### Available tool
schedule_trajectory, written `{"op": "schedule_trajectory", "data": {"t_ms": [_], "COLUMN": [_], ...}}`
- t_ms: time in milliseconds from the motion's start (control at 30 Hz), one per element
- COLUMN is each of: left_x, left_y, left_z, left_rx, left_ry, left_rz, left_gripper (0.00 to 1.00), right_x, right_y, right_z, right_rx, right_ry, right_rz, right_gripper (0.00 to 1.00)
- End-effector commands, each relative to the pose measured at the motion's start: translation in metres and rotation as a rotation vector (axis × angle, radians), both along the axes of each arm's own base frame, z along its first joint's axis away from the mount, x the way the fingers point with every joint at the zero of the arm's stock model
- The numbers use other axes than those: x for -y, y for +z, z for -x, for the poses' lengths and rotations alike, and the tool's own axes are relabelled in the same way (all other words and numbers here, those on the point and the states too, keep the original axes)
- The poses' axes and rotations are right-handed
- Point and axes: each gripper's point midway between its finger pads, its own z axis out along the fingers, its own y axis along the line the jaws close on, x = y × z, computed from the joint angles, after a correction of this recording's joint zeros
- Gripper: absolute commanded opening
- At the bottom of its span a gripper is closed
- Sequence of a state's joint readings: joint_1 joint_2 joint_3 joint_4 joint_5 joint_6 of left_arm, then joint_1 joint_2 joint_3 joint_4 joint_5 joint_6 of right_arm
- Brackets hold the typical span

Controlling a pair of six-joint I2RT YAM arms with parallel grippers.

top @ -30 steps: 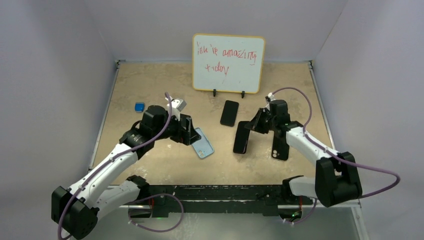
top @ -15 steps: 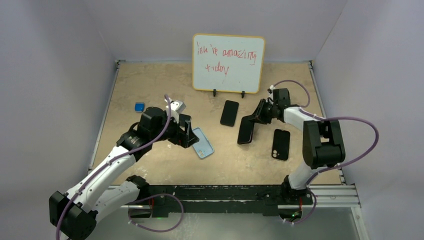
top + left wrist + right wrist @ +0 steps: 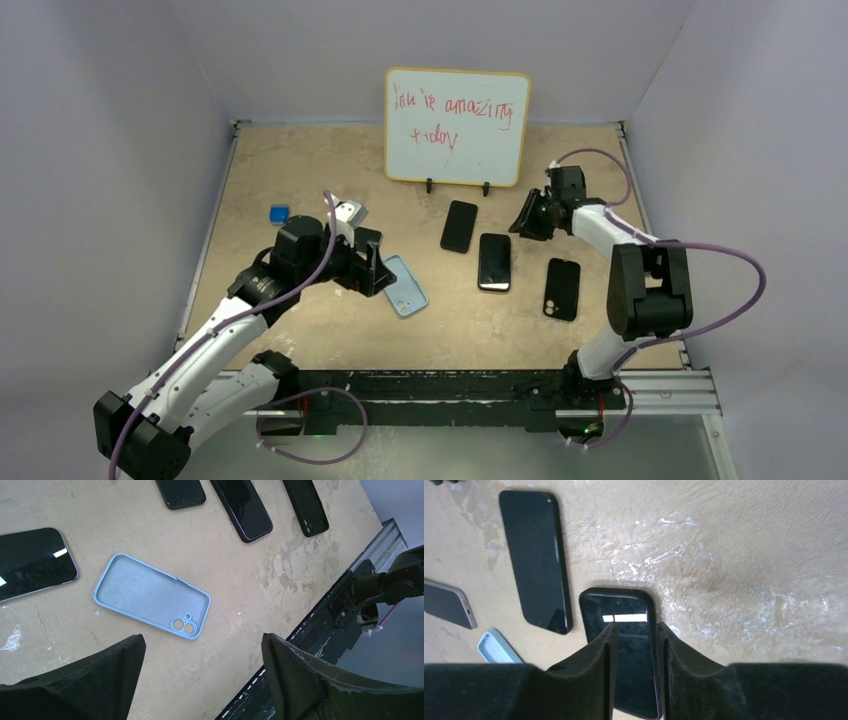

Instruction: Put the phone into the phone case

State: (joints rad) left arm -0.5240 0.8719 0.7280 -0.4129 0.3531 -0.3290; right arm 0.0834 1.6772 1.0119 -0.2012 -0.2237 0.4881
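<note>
The phone (image 3: 494,262), black glass with a thin reddish rim, lies flat and screen up on the table (image 3: 300,170); it also shows in the left wrist view (image 3: 241,507) and right wrist view (image 3: 616,611). My right gripper (image 3: 530,218) hovers just beyond its far end, jaws (image 3: 636,632) open a finger's width with nothing between them, the phone on the table underneath. The light blue phone case (image 3: 404,286) lies hollow side up, camera cutout nearest me (image 3: 150,596). My left gripper (image 3: 378,268) hangs over the case's left side, wide open (image 3: 202,640) and empty.
An all-black phone (image 3: 459,226) lies left of the phone, a black slab with twin lenses (image 3: 562,289) to its right. A silver-rimmed phone (image 3: 30,562) lies beside the case under my left arm. A small blue cube (image 3: 279,213) sits at far left, a whiteboard (image 3: 457,126) at the back.
My right gripper carried the tilted phone a little farther back, opened and let it go; it now lies flat. The right gripper drew back toward the far right. My left gripper barely moved.
</note>
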Motion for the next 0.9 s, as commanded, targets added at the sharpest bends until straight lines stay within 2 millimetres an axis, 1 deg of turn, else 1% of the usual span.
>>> {"op": "schedule_trajectory", "data": {"t_ms": [0, 33, 100, 167, 267, 433, 533, 600, 733, 867], "left_x": [-0.003, -0.004, -0.005, -0.006, -0.008, -0.011, -0.012, -0.013, -0.015, -0.018], "left_y": [0.024, 0.024, 0.026, 0.029, 0.032, 0.033, 0.034, 0.033, 0.031, 0.03], "left_z": [-0.007, -0.007, -0.006, -0.006, -0.006, -0.006, -0.006, -0.007, -0.009, -0.011], "left_rx": [0.079, 0.082, 0.09, 0.1, 0.114, 0.121, 0.124, 0.123, 0.118, 0.117], "left_ry": [0.021, 0.026, 0.033, 0.039, 0.049, 0.059, 0.064, 0.071, 0.086, 0.107], "left_rz": [0.019, 0.018, 0.02, 0.024, 0.028, 0.022, 0.021, 0.017, 0.006, -0.003], "left_gripper": [0.9, 0.9, 0.9, 0.9, 0.9, 0.9, 0.9, 0.9, 0.9, 0.91], "right_x": [-0.013, -0.023, -0.045, -0.062, -0.076, -0.078, -0.079, -0.08, -0.075, -0.069], "right_y": [0.028, 0.029, 0.029, 0.026, 0.021, 0.007, -0.003, -0.013, -0.032, -0.039], "right_z": [0.01, 0.013, 0.022, 0.03, 0.032, 0.031, 0.035, 0.04, 0.047, 0.049], "right_rx": [0.062, 0.068, 0.067, 0.052, 0.059, 0.04, 0.025, 0.001, -0.043, -0.06], "right_ry": [0.049, 0.073, 0.123, 0.153, 0.148, 0.117, 0.108, 0.111, 0.098, 0.084], "right_rz": [-0.016, -0.034, -0.069, -0.089, -0.108, -0.103, -0.103, -0.097, -0.067, -0.037], "right_gripper": [0.27, 0.19, 0.09, 0.04, 0.0, 0.0, 0.0, 0.0, 0.0, 0.0]}}
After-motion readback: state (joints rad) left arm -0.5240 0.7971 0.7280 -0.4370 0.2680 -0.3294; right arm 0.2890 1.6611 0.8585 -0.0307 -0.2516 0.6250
